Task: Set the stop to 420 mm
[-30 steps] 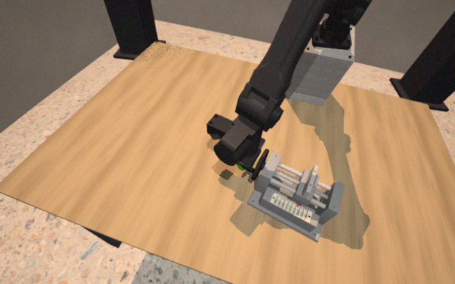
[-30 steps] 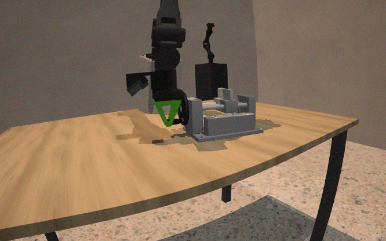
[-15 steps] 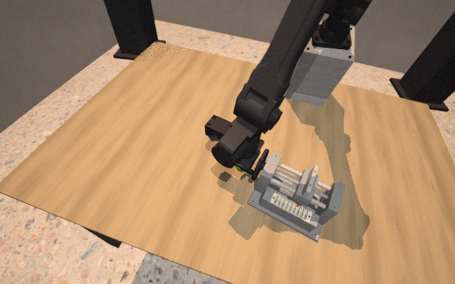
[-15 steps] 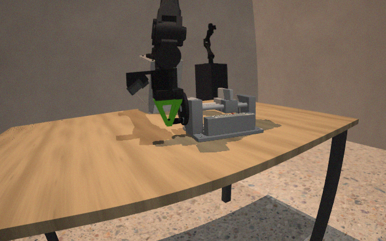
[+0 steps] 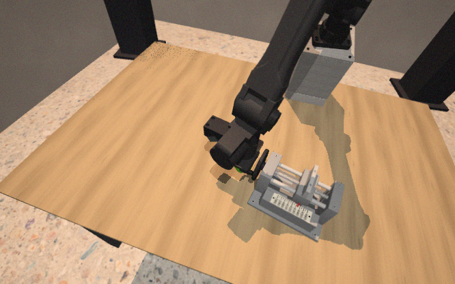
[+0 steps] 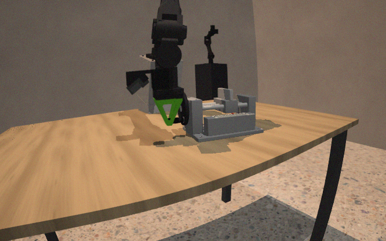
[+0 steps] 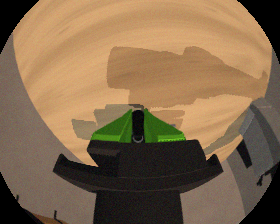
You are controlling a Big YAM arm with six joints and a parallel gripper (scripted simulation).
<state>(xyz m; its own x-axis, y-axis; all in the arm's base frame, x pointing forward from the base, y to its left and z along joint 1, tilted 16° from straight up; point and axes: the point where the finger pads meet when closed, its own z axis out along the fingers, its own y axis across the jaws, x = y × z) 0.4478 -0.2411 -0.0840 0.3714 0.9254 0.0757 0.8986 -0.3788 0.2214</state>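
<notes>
The grey stop unit [image 5: 282,222] [image 6: 229,126] stands on the table; the arm's pedestal shows at the right of the wrist view. Its stop carriage [image 5: 305,188] [image 6: 230,105] sits on the rods, nearer the end away from the wheel. The red pointer [image 5: 298,204] [image 6: 232,113] is past the middle of the white scale [image 5: 282,202]; the numbers are unreadable. The black handwheel [image 5: 260,164] [image 6: 184,109] is upright at the unit's near-arm end. My gripper [image 6: 169,121] [image 7: 138,113], green-fingered, points down and is shut on the handwheel's black crank handle [image 6: 177,120], low on the wheel.
The arm's grey pedestal [image 5: 319,77] stands at the back of the wooden table [image 5: 116,148] [image 6: 83,167]. A wrist camera housing [image 5: 217,128] [image 6: 137,81] sticks out from the arm on the side away from the stop unit. Dark posts stand beyond the table in the top view.
</notes>
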